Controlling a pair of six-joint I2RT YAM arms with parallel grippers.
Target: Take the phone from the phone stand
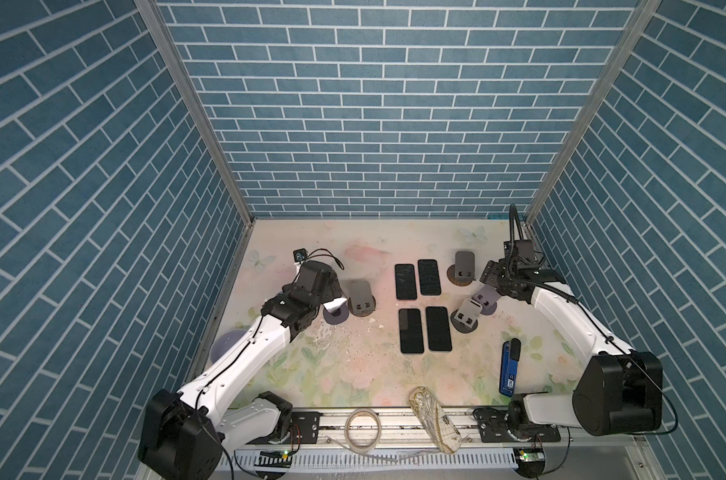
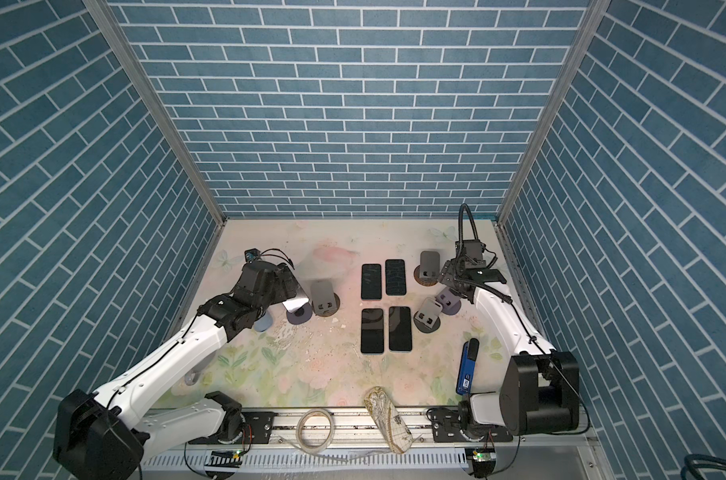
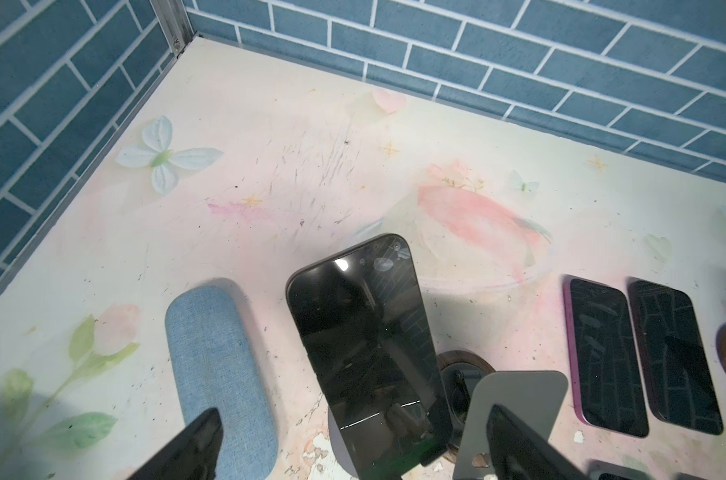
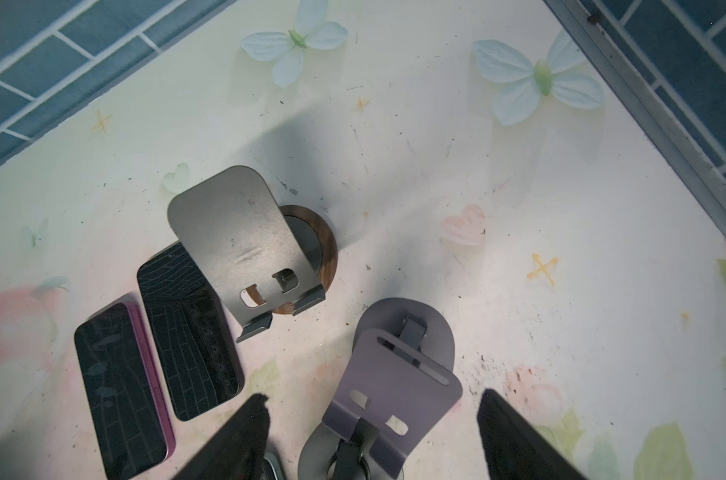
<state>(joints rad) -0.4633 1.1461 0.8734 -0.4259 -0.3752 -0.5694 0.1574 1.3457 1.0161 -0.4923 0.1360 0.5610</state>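
At the left of the flowered bench, the left arm reaches in from the near corner. The left end effector has its fingers spread wide apart, one on each side of the phone and touching neither edge in the left wrist view. The phone leans back, screen up, on its phone stand, which has a round purple-grey base. A blue-grey fabric case lies flat just beside it on the side nearer the left wall. On the phone's other side stands an empty grey stand on a wooden disc, nearly touching the phone stand's base. Toward the middle, a block of four flat phones lies face up in two rows of two, well apart from the left end effector. Right of that block is a far grey stand on a wooden base and a near grey stand, both empty. Just to the right of them, between the two in depth, is an empty purple stand. The right end effector hangs over the purple stand with its fingers apart, gripping nothing. Nearer the front, a blue device lies flat by the right arm's base. A patterned pouch and a tape ring rest on the front rail.
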